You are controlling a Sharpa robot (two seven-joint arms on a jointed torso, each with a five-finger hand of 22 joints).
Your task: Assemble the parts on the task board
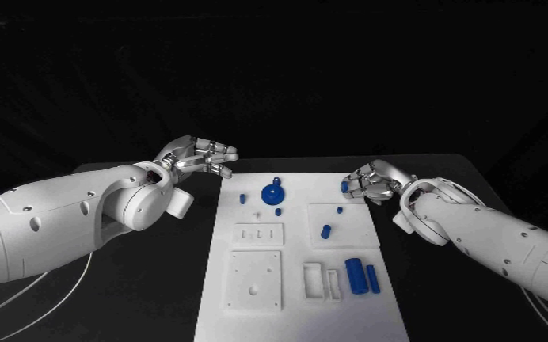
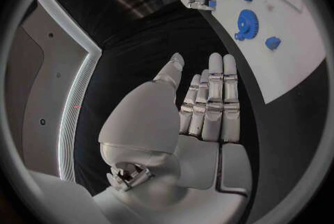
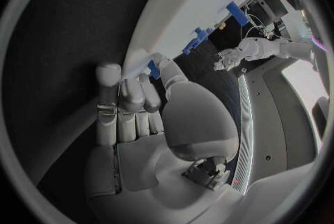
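The white task board lies in the middle of the table. On its far end sit a blue gear and a small blue peg. More small blue parts lie on a raised white square, and two blue cylinders lie near the right edge. My right hand hovers at the board's far right corner and pinches a small blue part between thumb and fingertip. My left hand hangs off the far left corner with straight, spread fingers and holds nothing.
White blocks stand on the board: a slotted plate, a square plate and a narrow frame. Black table surrounds the board. Both white forearms reach in from the sides. A thin cable runs under the left arm.
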